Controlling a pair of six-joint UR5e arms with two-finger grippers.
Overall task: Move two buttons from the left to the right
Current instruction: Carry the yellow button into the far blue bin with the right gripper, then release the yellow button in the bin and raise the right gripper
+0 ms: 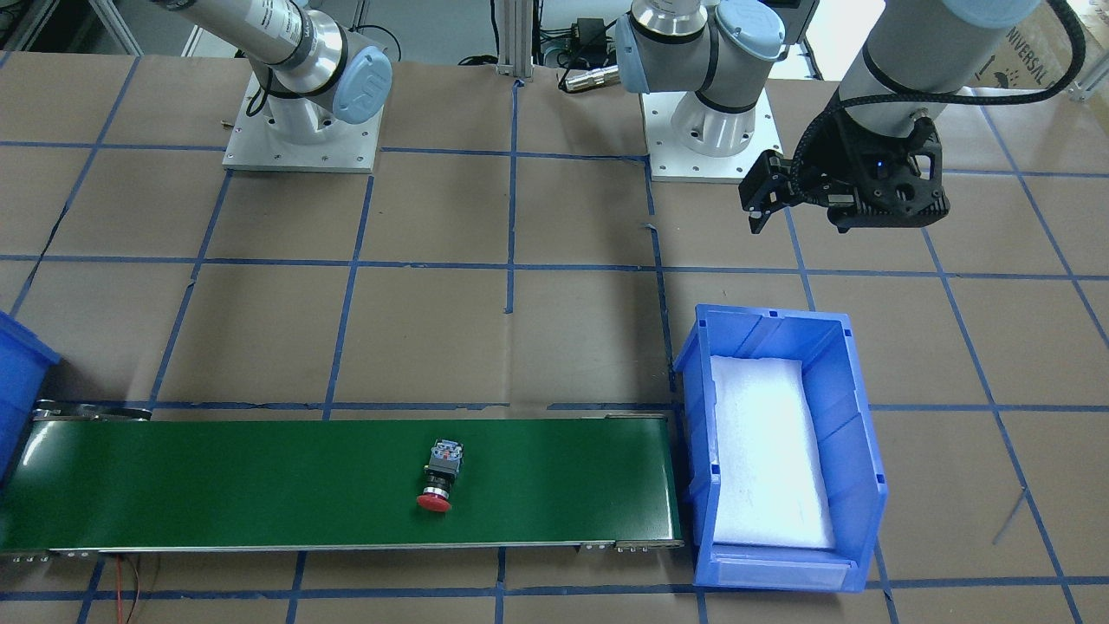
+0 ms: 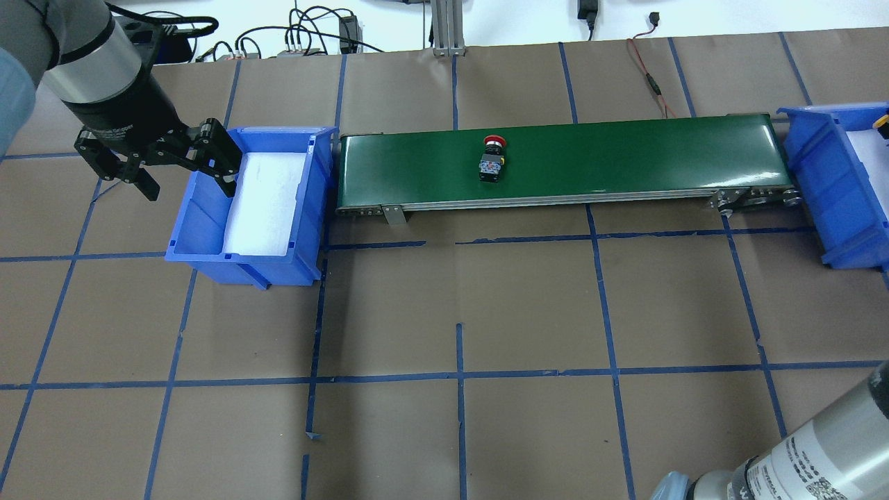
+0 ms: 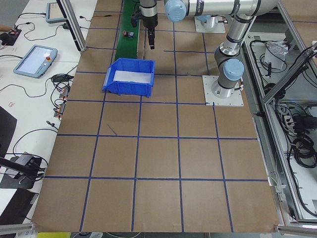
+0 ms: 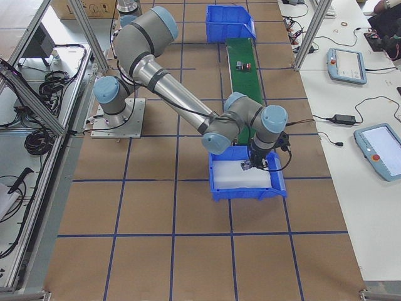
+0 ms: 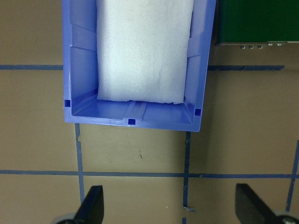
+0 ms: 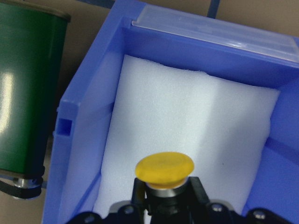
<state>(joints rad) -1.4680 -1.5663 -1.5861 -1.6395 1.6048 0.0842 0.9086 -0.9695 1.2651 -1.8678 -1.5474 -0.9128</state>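
Nearest the robot's base, the left arm's wrist points straight down, and the left gripper (image 5: 170, 205) hangs with fingers wide apart over bare worktop just short of the foam-lined left bin (image 5: 133, 122). Farther out, along the worktop's far edge, the red button (image 1: 440, 475) lies on its side midway along the green belt (image 1: 217, 485). The right arm stretches out, wrist down, with the right gripper (image 6: 166, 193) clamped on the yellow button (image 6: 164, 169) over the right bin (image 6: 84, 116).

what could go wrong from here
The yellow mushroom-cap push button, clamped in the right gripper over the white foam pad in the blue plastic bin, might bounce or tip when dropped.
The red mushroom-cap push button lies sideways near the middle of the green conveyor belt; it may roll off.
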